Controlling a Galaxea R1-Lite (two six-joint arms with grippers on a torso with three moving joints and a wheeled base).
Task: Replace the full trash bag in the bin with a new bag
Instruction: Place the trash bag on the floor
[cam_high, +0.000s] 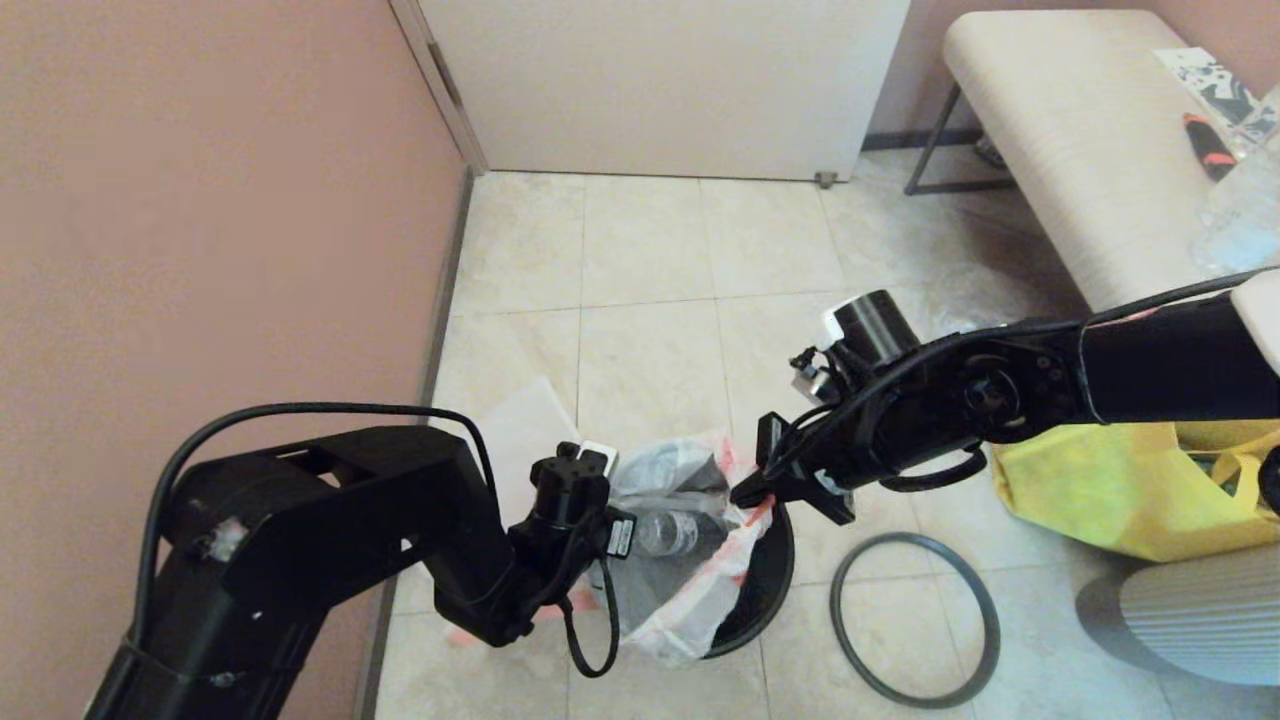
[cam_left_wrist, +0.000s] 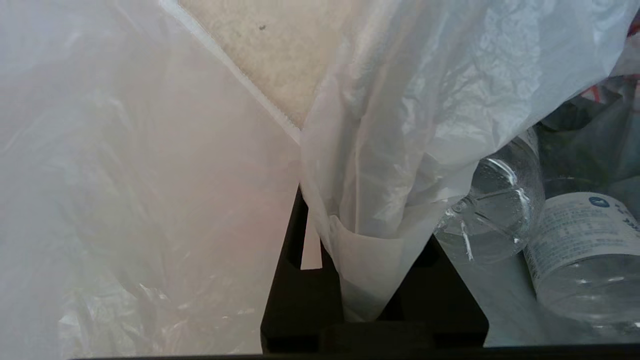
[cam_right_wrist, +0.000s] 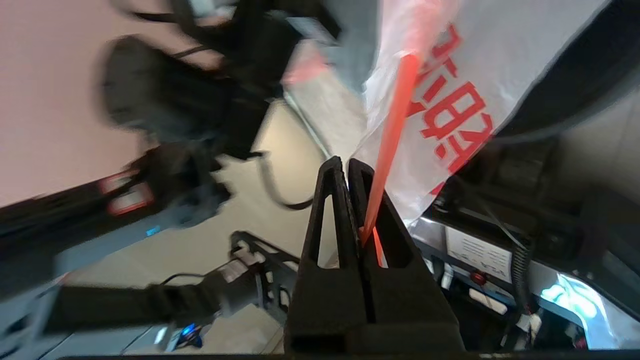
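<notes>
The full bag (cam_high: 690, 545) sits in the bin (cam_high: 765, 585) on the tiled floor (cam_high: 650, 270), bottles (cam_left_wrist: 505, 210) showing through its film. The left claw (cam_left_wrist: 370, 260) is clenched on a fold of the bag's white plastic at its near-left side. The right claw (cam_right_wrist: 347, 172) is clamped on the bag's orange-red handle (cam_right_wrist: 395, 130) at the far-right edge. The grey hoop (cam_high: 915, 620) lies flat on the floor just right of the bin, near a yellow tote (cam_high: 1110, 490).

We see a pale tiled floor (cam_high: 650, 260) meeting a pink wall (cam_high: 200, 200); beyond it a white door (cam_high: 660, 80), right of that a cream bench (cam_high: 1080, 150).
</notes>
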